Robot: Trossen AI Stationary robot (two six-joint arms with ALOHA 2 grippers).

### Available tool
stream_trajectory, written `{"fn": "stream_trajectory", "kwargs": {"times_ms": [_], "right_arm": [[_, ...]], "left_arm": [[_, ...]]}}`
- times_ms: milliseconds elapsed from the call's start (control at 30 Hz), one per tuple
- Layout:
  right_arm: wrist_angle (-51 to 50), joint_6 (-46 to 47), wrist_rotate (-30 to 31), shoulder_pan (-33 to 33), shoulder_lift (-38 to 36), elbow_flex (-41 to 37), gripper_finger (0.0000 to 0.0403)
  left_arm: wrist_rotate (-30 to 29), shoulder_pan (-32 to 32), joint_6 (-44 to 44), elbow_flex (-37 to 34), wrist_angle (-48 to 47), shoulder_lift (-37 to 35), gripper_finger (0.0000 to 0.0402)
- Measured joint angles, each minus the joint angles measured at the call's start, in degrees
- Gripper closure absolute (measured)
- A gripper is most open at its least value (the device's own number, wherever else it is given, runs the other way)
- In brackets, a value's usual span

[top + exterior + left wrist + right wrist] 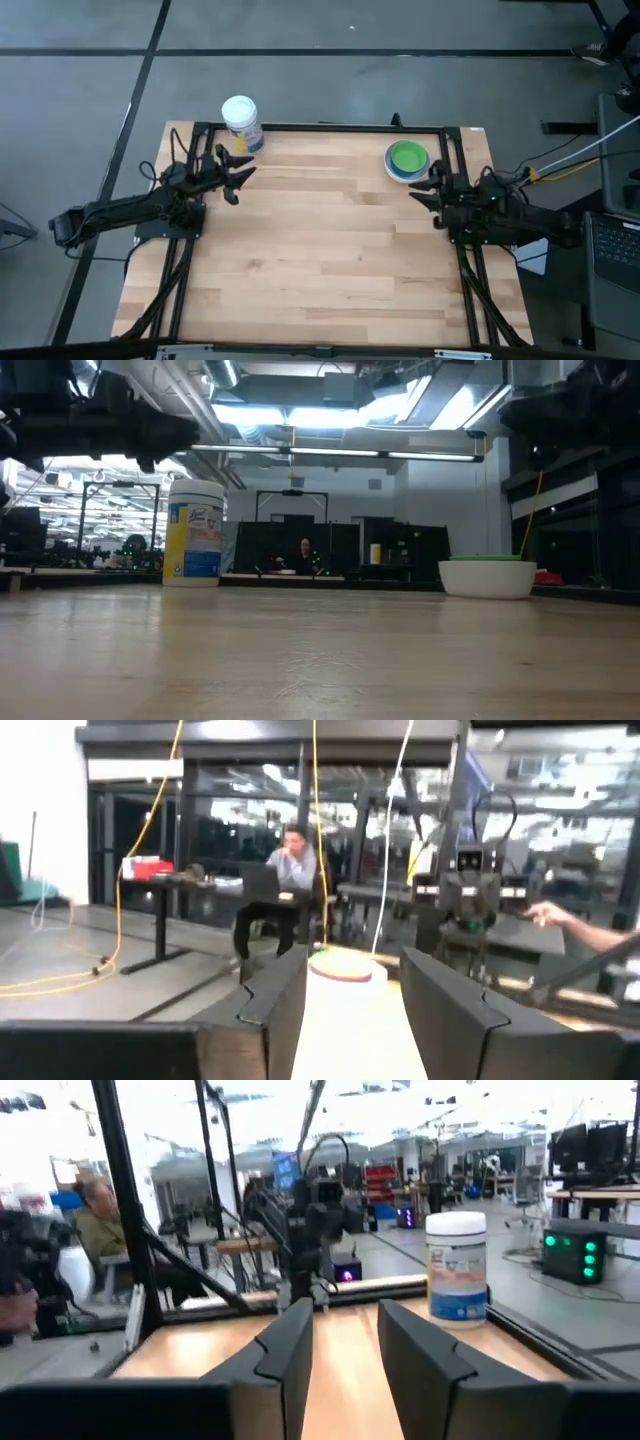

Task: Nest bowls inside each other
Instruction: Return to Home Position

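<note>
The nested bowls (pixel 407 160), green uppermost, sat at the worktop's (pixel 320 250) far right corner, just beyond the right claw (pixel 418 193), parted and empty, well apart from the likewise parted left claw (pixel 240 180).

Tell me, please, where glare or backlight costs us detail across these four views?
High view: even light, soft shadows, the green bowl reads clearly. Low view: bright ceiling lights behind leave the arms overhead as silhouettes; the table shows sheen. Left wrist view: the table before the bowl stack is washed out white. Right wrist view: the ceiling is blown out, the lidded container is legible.
</note>
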Motion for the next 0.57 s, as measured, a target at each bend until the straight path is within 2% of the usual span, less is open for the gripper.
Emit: {"fn": "stream_trajectory", "kwargs": {"times_ms": [100,233,367,467,567], "right_arm": [[5.38,1.52,0.00,0.00,-0.07,-4.50,0.0290],[3.24,1.10,0.46,-0.01,0.05,-5.41,0.0291],[0.61,-0.99,0.72,-0.01,0.09,-5.28,0.0282],[-2.06,-0.68,4.34,0.02,1.45,-5.34,0.0274],[-2.25,-0.35,6.55,0.04,4.03,-5.32,0.0267]], "left_arm": [[-1.48,-1.66,3.60,0.04,-6.12,-1.85,0.0245],[-2.35,-2.68,8.77,-0.05,-10.24,-2.24,0.0245],[-0.74,-2.68,9.66,-0.05,-15.81,-2.13,0.0245],[-0.34,-2.68,9.65,-0.05,-20.44,-2.08,0.0245],[-0.34,-2.68,9.20,-0.05,-20.67,-2.08,0.0245]]}}
